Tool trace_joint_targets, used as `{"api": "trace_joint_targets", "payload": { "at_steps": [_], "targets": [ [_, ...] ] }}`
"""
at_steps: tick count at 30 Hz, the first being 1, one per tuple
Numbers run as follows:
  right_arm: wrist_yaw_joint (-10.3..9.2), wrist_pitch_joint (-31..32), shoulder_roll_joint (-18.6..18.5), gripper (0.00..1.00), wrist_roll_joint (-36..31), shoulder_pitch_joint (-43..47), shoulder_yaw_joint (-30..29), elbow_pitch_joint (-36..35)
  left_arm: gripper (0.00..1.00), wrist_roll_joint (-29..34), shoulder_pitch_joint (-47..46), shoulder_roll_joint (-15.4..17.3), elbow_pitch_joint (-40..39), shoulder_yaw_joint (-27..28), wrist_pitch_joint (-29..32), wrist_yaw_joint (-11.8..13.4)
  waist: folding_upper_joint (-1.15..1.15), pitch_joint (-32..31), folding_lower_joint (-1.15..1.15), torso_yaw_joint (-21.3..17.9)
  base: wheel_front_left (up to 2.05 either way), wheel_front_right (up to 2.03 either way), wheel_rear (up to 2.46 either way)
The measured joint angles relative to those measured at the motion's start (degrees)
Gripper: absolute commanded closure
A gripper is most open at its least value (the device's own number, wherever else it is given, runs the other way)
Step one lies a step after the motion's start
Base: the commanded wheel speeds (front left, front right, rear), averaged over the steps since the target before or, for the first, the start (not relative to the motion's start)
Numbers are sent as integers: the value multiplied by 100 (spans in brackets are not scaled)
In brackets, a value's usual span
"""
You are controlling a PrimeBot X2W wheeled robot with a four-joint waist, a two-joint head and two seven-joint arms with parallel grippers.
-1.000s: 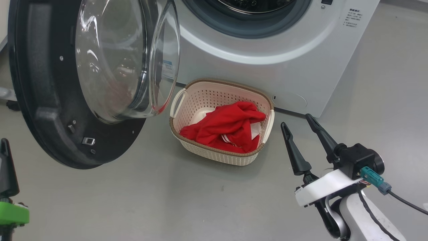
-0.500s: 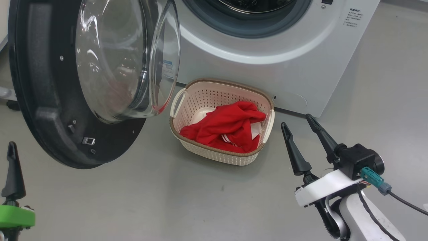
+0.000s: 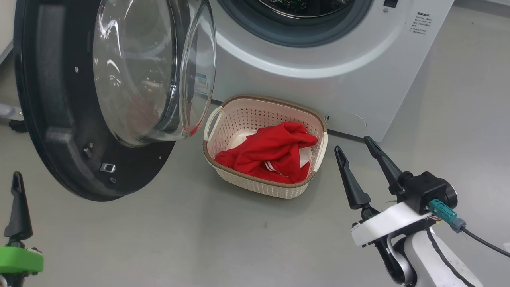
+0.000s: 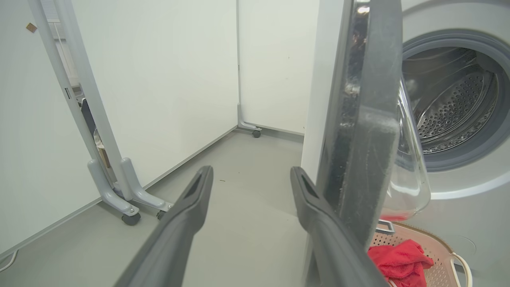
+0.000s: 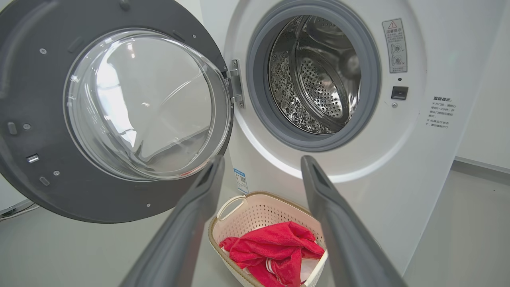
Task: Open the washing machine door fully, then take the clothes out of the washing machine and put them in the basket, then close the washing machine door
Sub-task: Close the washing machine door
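The washing machine door (image 3: 51,119) hangs wide open at the left, its glass bowl (image 3: 151,71) bulging toward the basket. The washing machine (image 3: 318,79) stands behind, and its steel drum (image 5: 314,79) has no garment in it. On the floor in front sits the cream basket (image 3: 263,101) with the red clothes (image 3: 271,153) piled inside. My left gripper (image 4: 251,172) is open, just left of the door's outer face, which I see edge-on (image 4: 366,119); one of its fingers (image 3: 18,207) rises at the lower left. My right gripper (image 3: 352,144) stands open and empty to the right of the basket.
White wall panels on wheeled feet (image 4: 127,199) stand to the left of the machine. Bare grey floor (image 3: 219,239) stretches in front of the basket and the door. A cable (image 3: 478,239) trails from my right wrist.
My left gripper's finger has moved a little right beside the door's lower rim. The door's rim seems to have shifted slightly right. My right gripper, the basket and the clothes stay put.
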Motion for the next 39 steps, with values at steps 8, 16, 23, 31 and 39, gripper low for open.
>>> {"api": "trace_joint_targets", "payload": {
  "at_steps": [8,16,23,31,39],
  "targets": [
    [0,-1,5,0,31,0,1,14,0,0,0,1,64,-7,-37,0,0,-11,0,13,0,0,0],
    [0,-8,13,0,31,0,1,27,0,1,0,13,111,-5,-59,0,0,-23,0,16,0,0,0],
    [0,-8,20,0,32,0,1,38,0,2,0,22,134,-20,-78,0,0,-28,0,15,0,0,0],
    [1,-9,25,0,32,1,18,59,100,2,-1,44,166,-105,-85,0,0,-59,0,14,0,0,0],
    [2,-11,27,0,32,3,45,75,100,-177,-5,51,165,-127,-83,0,0,-83,0,16,0,0,0]
  ]
}}
